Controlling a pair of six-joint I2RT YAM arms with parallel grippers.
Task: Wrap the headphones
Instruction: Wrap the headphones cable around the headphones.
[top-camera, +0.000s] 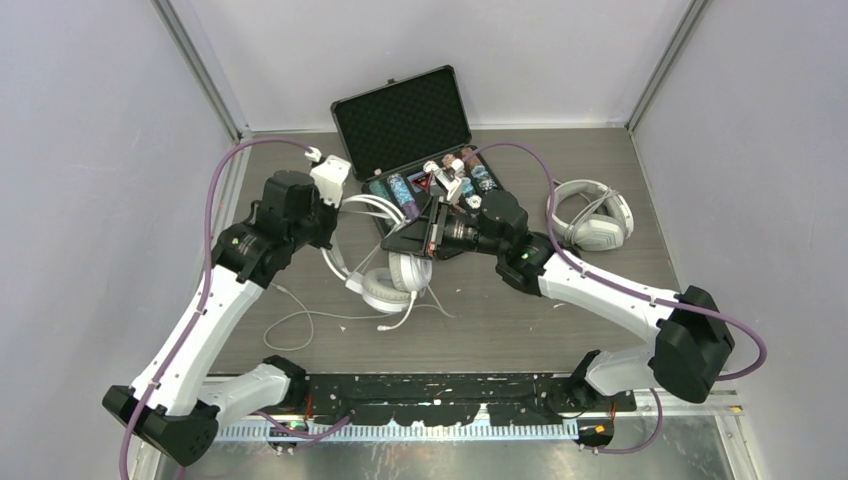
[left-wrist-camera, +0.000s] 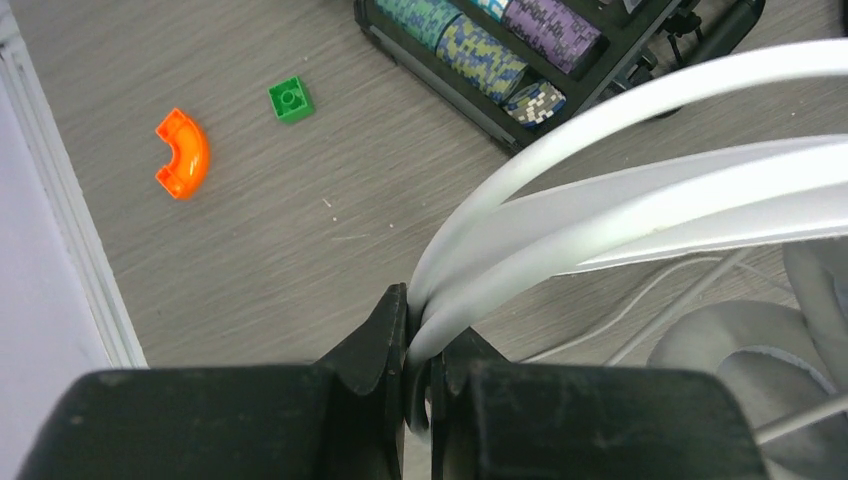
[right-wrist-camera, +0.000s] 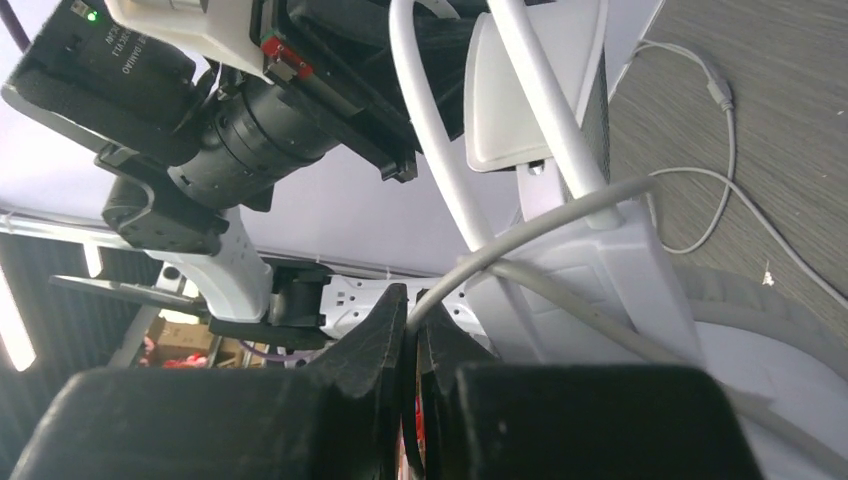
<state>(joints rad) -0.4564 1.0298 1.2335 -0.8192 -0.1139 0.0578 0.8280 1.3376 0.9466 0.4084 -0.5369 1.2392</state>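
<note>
White round-cup headphones (top-camera: 392, 280) hang over the middle of the table, their cups low and the headband (left-wrist-camera: 620, 200) lifted. My left gripper (left-wrist-camera: 420, 330) is shut on the thin double headband, at its left end (top-camera: 352, 208). My right gripper (right-wrist-camera: 413, 310) is shut on the grey cord (right-wrist-camera: 540, 215) of these headphones, right beside the white cup yoke (right-wrist-camera: 590, 280). In the top view the right gripper (top-camera: 398, 243) sits just above the cups. The rest of the cord (top-camera: 310, 320) loops loosely on the table towards the front left. A bulky white-grey pair (top-camera: 590, 215) lies at the right.
An open black case (top-camera: 405, 125) with poker chips (left-wrist-camera: 480, 50) stands at the back, close behind both grippers. An orange curved piece (left-wrist-camera: 183, 152) and a green brick (left-wrist-camera: 291, 100) lie on the table by the left wall. My left arm (right-wrist-camera: 230, 130) is close in front of the right wrist.
</note>
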